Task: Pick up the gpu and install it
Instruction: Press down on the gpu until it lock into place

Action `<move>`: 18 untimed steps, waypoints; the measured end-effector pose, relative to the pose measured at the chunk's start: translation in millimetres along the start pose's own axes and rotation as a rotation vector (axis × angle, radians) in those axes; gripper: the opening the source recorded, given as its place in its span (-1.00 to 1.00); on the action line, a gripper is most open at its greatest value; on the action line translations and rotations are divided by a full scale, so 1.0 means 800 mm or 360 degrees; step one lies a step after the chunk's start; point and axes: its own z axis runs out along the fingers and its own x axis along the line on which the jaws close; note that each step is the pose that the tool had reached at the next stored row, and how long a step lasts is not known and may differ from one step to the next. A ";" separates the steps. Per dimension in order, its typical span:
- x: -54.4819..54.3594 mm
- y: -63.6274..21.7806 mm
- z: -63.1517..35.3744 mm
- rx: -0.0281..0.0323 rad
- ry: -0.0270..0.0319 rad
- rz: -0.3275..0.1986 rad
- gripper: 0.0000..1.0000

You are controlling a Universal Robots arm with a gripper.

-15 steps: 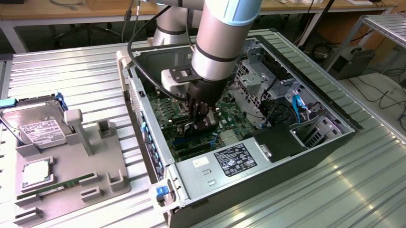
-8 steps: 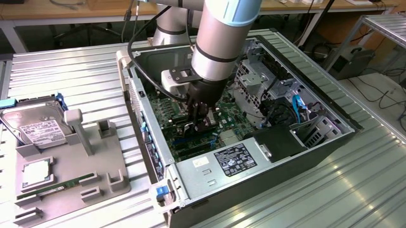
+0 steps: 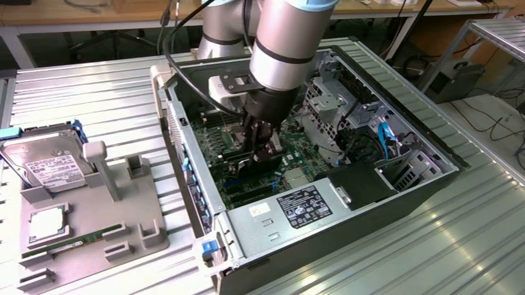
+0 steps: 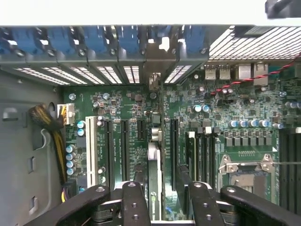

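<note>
- The gripper (image 4: 162, 197) stands open inside an opened computer case (image 3: 426, 184), its black fingers (image 4: 136, 202) spread to either side of the gpu (image 4: 154, 179) and gripping nothing; whether a pad touches the card cannot be told.
- The gpu sits edge-up on the green motherboard (image 4: 225, 117), standing in line with the long expansion slots, its metal bracket (image 4: 155, 70) up against the case's rear slot wall.
- The case lies on its side on a ribbed metal table (image 3: 459, 246), holding the motherboard, a silver-grey power supply (image 3: 303, 206) and a blue cable (image 3: 384, 138).
- At the exterior view's left, a grey parts tray (image 3: 107, 246) carries a silver hard drive (image 3: 53, 166) and a green RAM stick (image 3: 74, 241).
- The arm (image 3: 283, 49) reaches steeply down into the case, wrist pointed at the board.
</note>
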 end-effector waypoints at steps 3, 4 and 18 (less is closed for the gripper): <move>-0.001 0.001 -0.005 0.00005 -0.00001 0.0000 -0.20; -0.001 0.001 -0.006 0.00012 0.00000 0.0000 -0.23; -0.009 0.024 0.003 0.00608 0.00096 -0.0002 -0.79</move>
